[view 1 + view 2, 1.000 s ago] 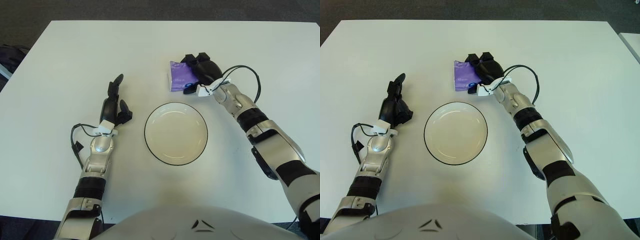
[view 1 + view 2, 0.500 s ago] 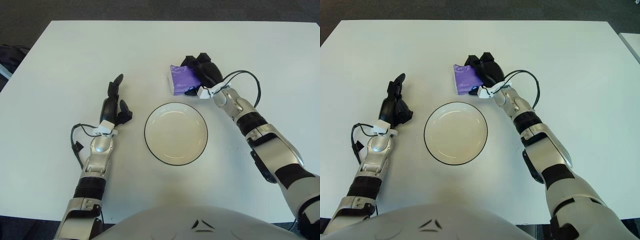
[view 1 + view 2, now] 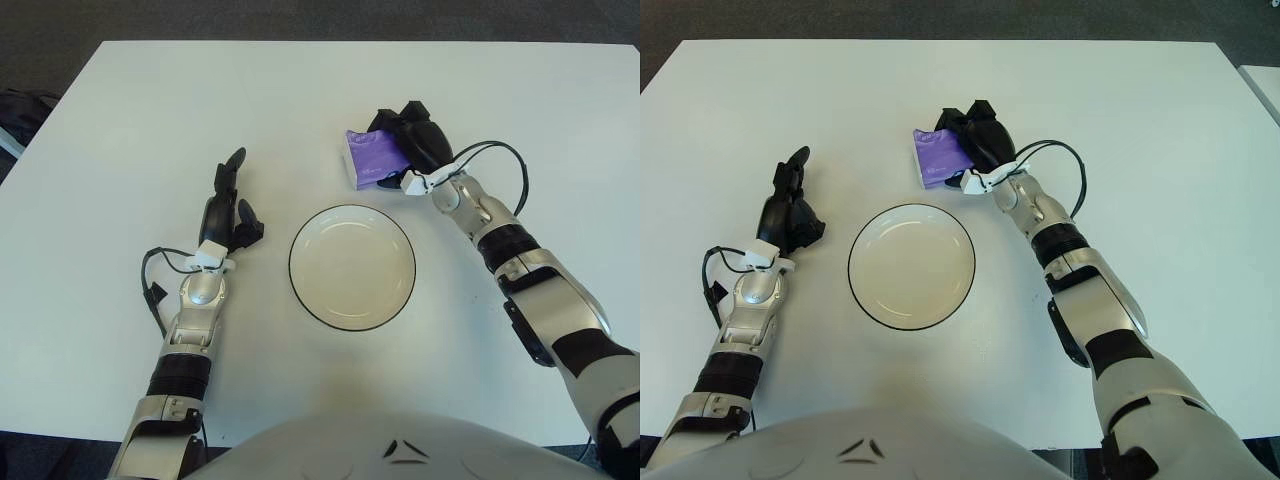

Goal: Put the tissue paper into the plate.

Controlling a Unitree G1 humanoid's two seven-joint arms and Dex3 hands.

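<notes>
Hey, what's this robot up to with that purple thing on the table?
The robot's right hand is closed around a purple pack of tissue paper at the far side of the white table. A white plate with a dark rim sits nearer the robot, holding nothing yet; the pack is beyond it, not in it. The left hand shows to the left of the plate, holding nothing, one finger pointing forward.
</notes>
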